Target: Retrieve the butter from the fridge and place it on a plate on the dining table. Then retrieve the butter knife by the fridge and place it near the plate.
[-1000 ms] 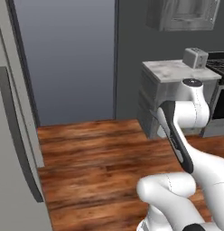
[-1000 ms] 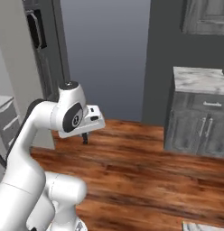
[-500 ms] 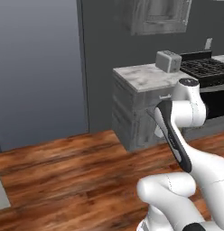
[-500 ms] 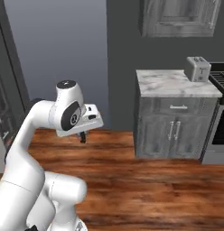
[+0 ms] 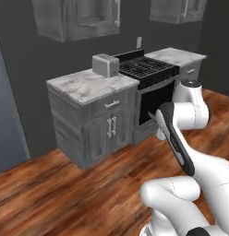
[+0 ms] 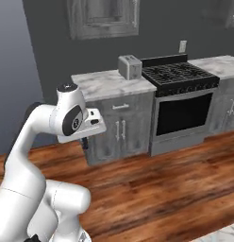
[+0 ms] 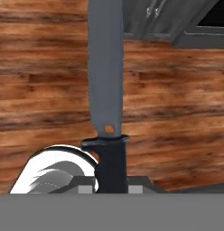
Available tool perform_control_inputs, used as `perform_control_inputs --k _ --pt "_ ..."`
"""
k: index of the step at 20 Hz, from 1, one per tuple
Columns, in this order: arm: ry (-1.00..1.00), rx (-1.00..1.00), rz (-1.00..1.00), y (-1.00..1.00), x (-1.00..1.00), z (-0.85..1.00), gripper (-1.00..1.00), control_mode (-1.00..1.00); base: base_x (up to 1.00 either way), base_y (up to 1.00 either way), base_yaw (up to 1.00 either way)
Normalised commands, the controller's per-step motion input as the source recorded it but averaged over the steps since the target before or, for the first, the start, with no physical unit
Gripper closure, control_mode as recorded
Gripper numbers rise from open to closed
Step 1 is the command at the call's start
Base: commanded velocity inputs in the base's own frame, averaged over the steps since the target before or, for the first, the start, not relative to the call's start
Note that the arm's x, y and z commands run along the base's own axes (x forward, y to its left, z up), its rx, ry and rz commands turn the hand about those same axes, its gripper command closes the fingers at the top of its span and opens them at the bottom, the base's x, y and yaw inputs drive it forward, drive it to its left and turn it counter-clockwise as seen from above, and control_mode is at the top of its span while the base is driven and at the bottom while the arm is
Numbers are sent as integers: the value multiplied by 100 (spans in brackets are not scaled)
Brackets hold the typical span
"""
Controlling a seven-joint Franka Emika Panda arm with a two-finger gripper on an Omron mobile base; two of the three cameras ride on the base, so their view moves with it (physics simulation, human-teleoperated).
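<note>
The claw (image 7: 111,187) is closed tight on the black handle of the butter knife (image 7: 105,81), whose grey blade sticks straight out from it above the wooden floor (image 7: 177,113). Ahead stand a grey cabinet with a marble surface (image 6: 112,85), a toaster (image 6: 129,66) on it, and a black stove (image 6: 180,75) beside it.

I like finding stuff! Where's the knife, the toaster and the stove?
knife (image 7: 105,67): hand view, on its grey blade.
toaster (image 6: 129,66): right base view, on its side.
stove (image 6: 178,73): right base view, on its black burner grates.
</note>
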Motion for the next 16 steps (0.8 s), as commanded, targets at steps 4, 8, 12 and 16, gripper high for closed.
perform_control_inputs --k 4,8,12,16 --pt "0 0 0 0 0 0 100 100 64 -34 -61" --pt "0 0 0 0 0 0 100 100 71 -16 -56" --pt "0 0 0 0 0 0 100 100 65 6 -37" --pt "0 0 0 0 0 0 100 100 60 20 -16"
